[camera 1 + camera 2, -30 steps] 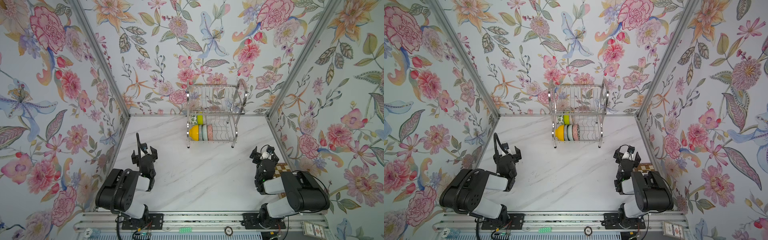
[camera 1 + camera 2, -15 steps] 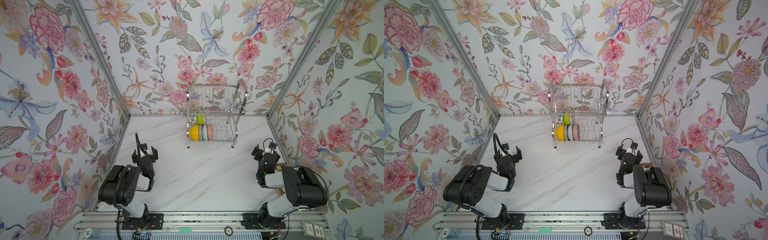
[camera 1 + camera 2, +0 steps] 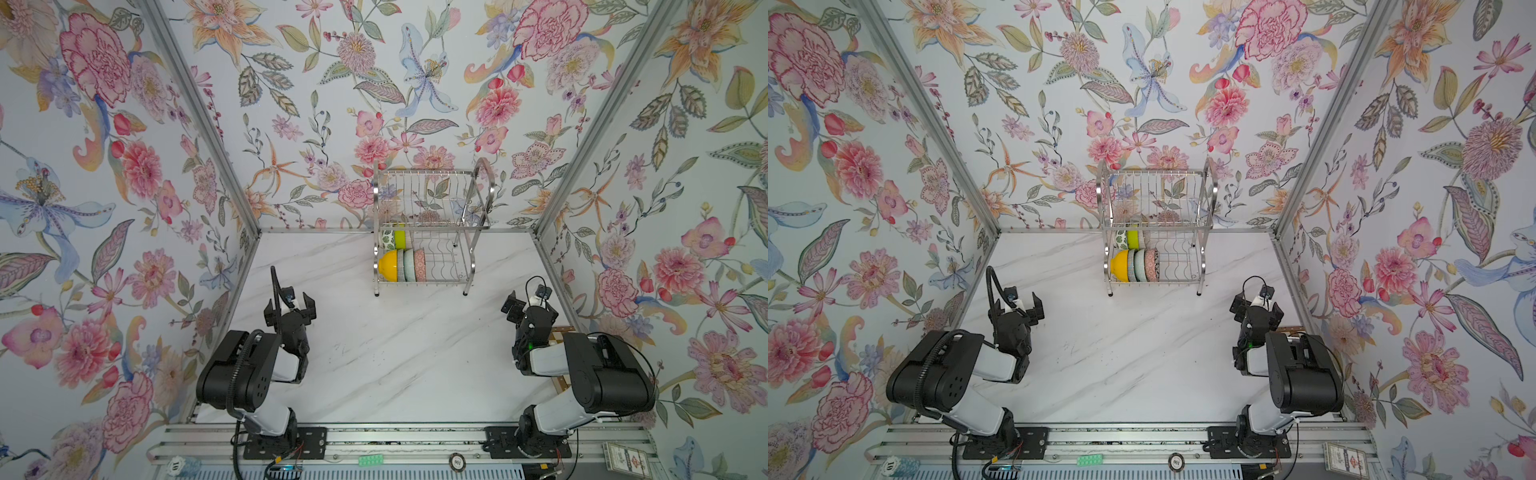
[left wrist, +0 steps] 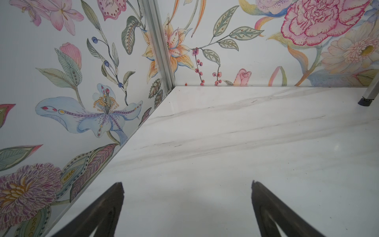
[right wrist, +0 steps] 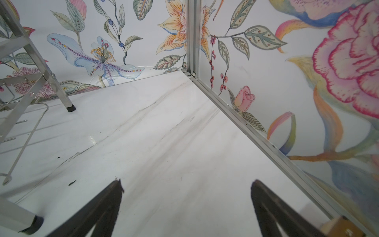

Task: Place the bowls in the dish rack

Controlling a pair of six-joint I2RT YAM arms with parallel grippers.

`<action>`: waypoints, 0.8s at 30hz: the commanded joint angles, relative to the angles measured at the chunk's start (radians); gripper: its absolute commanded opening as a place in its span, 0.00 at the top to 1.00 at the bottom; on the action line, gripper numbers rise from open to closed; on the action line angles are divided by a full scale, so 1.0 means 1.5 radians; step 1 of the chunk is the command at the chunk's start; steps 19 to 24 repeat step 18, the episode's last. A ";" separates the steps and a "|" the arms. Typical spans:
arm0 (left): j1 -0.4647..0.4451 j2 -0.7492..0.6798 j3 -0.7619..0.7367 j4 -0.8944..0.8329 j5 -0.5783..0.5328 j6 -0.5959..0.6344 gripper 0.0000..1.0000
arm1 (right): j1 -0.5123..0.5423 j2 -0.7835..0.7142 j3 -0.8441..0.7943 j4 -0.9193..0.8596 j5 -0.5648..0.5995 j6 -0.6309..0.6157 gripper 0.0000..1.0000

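The silver wire dish rack (image 3: pixel 473 226) (image 3: pixel 1202 226) stands at the back of the marble table. Several bowls stand on edge in its left half: an orange-yellow bowl (image 3: pixel 388 264) (image 3: pixel 1120 266) in front with speckled, celadon and pink ones beside it, and behind them a green-leaf white bowl (image 3: pixel 387 239) and a lime green bowl (image 3: pixel 400 239). No bowl lies on the table. My left gripper (image 3: pixel 289 305) (image 3: pixel 1016 309) (image 4: pixel 187 184) is open and empty over the near left of the table. My right gripper (image 3: pixel 531 305) (image 3: pixel 1257 305) (image 5: pixel 187 182) is open and empty at the near right.
A wooden chessboard (image 3: pixel 559 336) (image 3: pixel 1291 330) lies under the right arm by the right wall. One rack leg (image 5: pixel 69 106) stands ahead of the right gripper. Floral walls close in three sides. A poker chip (image 3: pixel 457 460) and green piece (image 3: pixel 371 459) sit on the front rail.
The right gripper has shifted slightly toward the back of the table and the right arm has reached out a little. The left arm has barely moved. Both grippers stay open.
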 commanded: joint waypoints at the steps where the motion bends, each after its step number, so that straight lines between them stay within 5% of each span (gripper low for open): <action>1: 0.006 -0.003 0.010 0.002 0.007 -0.011 0.01 | -0.002 -0.009 0.004 -0.006 -0.004 0.010 0.01; 24: 0.007 -0.003 0.010 0.002 0.008 -0.011 0.01 | -0.002 -0.010 0.003 -0.005 -0.005 0.009 0.01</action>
